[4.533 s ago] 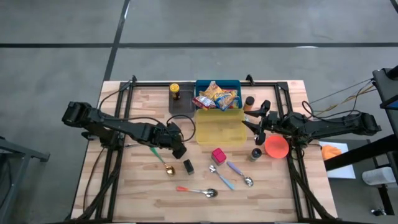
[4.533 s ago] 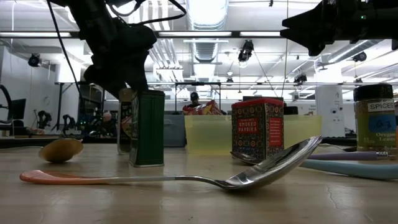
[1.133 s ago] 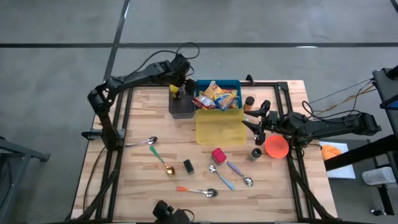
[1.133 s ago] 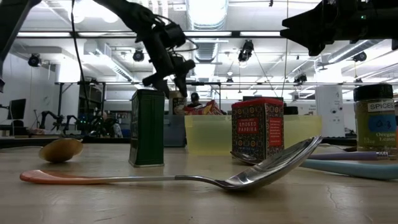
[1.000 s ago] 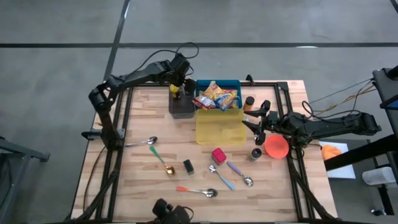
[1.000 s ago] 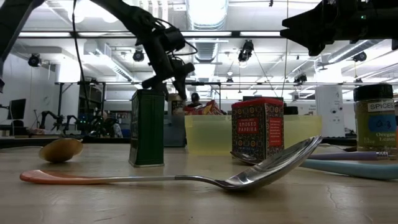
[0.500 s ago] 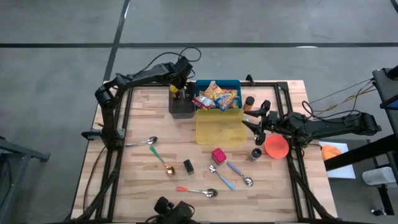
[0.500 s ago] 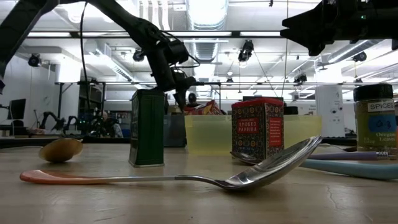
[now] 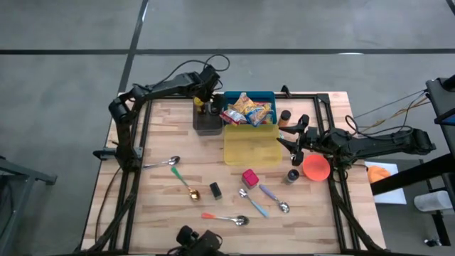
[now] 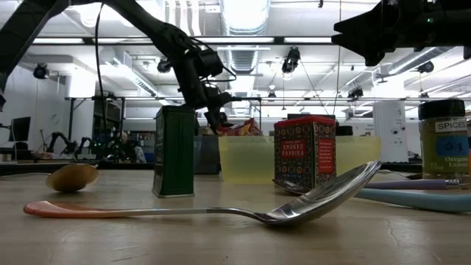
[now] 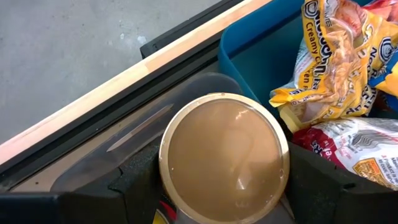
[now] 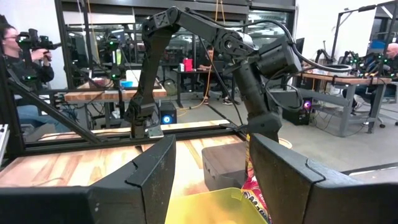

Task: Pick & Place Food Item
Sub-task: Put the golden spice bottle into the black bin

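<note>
On the high view's left, the left gripper (image 9: 208, 90) is reached out to the table's far edge, over the dark bin (image 9: 207, 122) just beside the blue bin (image 9: 249, 95). In the left wrist view its fingers (image 11: 134, 180) sit on either side of a round gold-lidded jar (image 11: 224, 158), closed against the jar's sides; the jar is over the dark bin, next to the snack packets (image 11: 339, 68) heaped in the blue bin.

Toward the middle, a yellow tray (image 9: 251, 144) touches the blue bin's near side. In front lie several spoons (image 9: 226, 218), a green tin (image 9: 215, 190) and a red paprika tin (image 9: 249, 177).

On the right, the right gripper (image 9: 296, 137) hangs at the yellow tray's right edge, its fingers parted and holding nothing. An orange bowl (image 9: 316, 168) and a spice jar (image 9: 293, 175) lie near it.
</note>
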